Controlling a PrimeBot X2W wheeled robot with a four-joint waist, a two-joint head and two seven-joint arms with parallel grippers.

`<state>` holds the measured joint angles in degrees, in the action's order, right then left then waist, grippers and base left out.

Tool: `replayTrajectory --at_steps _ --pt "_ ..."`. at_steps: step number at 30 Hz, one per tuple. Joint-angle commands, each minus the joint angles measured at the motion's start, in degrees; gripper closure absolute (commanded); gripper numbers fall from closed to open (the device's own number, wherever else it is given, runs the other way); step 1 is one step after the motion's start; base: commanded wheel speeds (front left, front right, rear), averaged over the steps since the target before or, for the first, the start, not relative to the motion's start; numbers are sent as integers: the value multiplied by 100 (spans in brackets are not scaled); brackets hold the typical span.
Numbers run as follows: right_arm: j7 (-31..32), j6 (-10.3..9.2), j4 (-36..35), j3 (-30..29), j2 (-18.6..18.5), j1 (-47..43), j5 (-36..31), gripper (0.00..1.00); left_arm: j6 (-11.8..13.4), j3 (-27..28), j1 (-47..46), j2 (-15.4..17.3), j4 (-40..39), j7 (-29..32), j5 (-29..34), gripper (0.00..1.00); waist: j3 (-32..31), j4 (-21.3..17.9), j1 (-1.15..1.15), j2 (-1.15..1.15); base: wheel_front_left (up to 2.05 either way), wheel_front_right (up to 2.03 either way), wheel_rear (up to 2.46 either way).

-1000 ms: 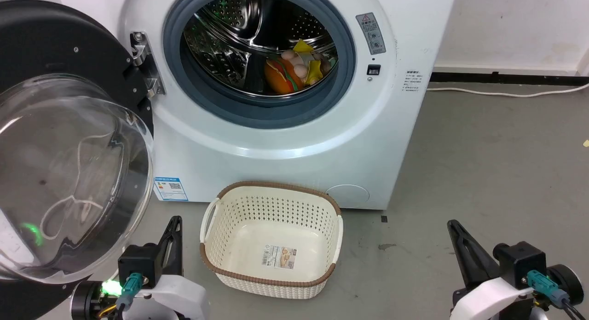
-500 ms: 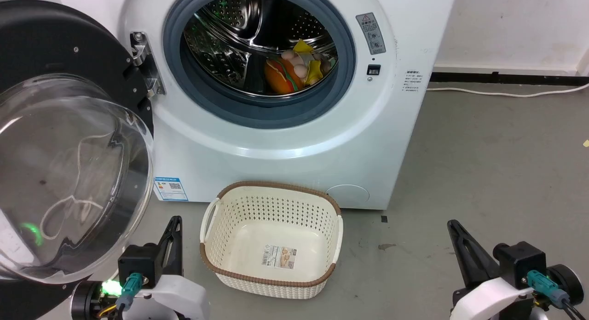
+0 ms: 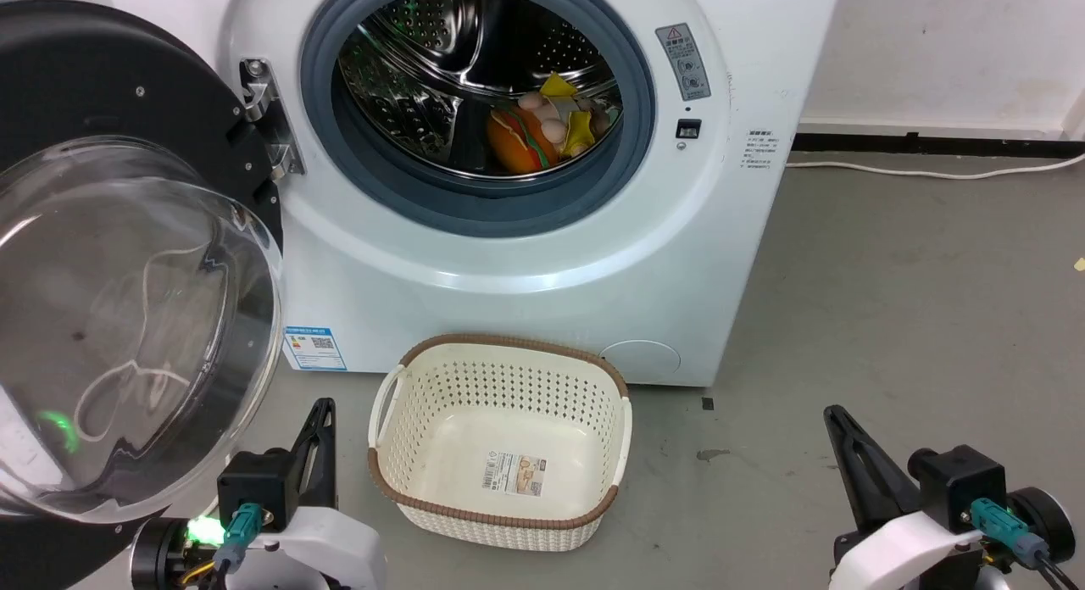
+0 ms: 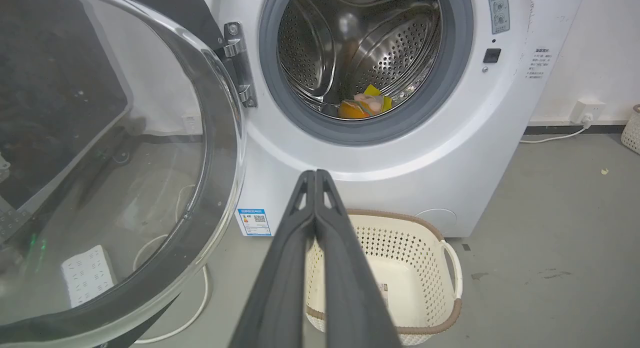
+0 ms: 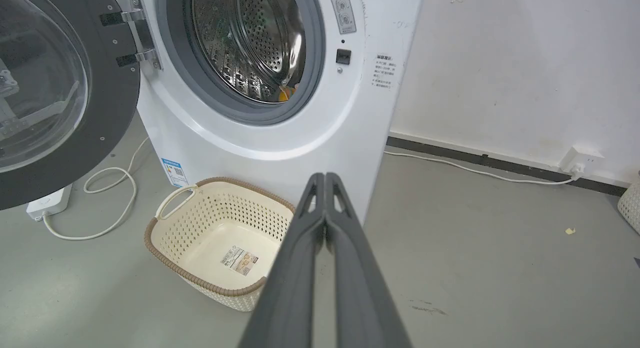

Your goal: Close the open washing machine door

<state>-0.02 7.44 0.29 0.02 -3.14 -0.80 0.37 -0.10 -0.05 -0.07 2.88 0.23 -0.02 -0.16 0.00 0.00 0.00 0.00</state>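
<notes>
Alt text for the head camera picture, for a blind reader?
White washing machine, its round door swung open at left, toys in the drum. Empty cream basket in front; left gripper and right gripper shut below.

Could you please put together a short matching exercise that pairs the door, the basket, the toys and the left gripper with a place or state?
Things:
1. washing machine door
2. basket
3. soft toys
4. left gripper

Places or states:
A. shut, holding nothing
B. inside the drum
C. swung open at the robot's left
D. standing on the floor

Pairs: 1-C, 2-D, 3-B, 4-A
</notes>
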Motion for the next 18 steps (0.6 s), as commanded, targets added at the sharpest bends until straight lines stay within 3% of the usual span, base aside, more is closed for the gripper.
replayTrajectory --at_steps 1,18 --pt "2 5 -29 -2 26 80 -37 100 10 5 7 -1 -23 2 16 100 0 0 0 0 0 0 0" --pt "2 5 -29 -2 26 80 -37 100 10 5 7 -1 -23 2 16 100 0 0 0 0 0 0 0"
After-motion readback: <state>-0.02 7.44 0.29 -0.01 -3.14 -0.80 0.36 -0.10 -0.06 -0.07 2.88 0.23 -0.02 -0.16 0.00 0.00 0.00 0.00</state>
